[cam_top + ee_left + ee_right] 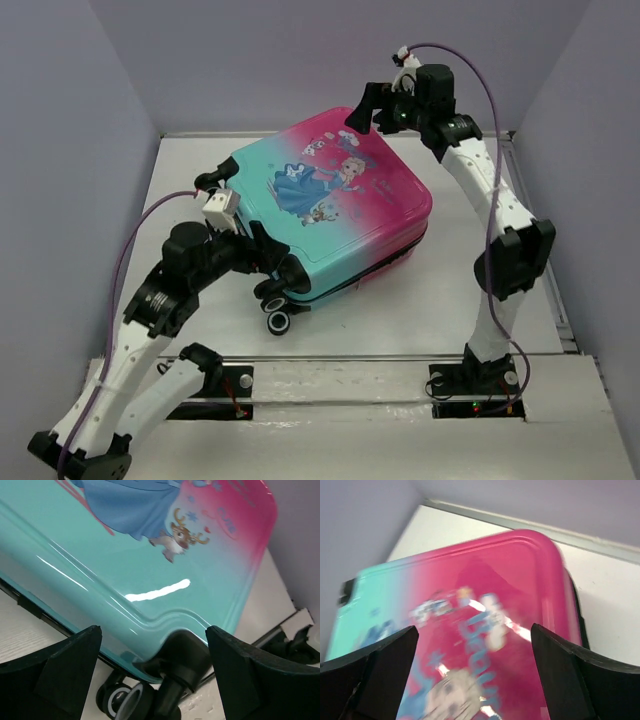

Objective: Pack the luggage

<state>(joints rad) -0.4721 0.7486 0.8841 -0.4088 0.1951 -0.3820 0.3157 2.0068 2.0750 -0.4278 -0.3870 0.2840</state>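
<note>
Top external: luggage (335, 205) lies shut, centre of desk (450, 310). Shell looks stiff, glossy and slippery, so I'd grip near the wheel (125, 702) corner. Left fingers (60, 665) and right fingers (570, 665) are both spread, empty.

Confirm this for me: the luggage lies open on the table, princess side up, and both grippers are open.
Wrong in one respect: the luggage is closed, not open; the top external view shows its two shells shut together. The rest holds: it lies on the table, princess side up, and the left gripper and right gripper are both open.
</note>
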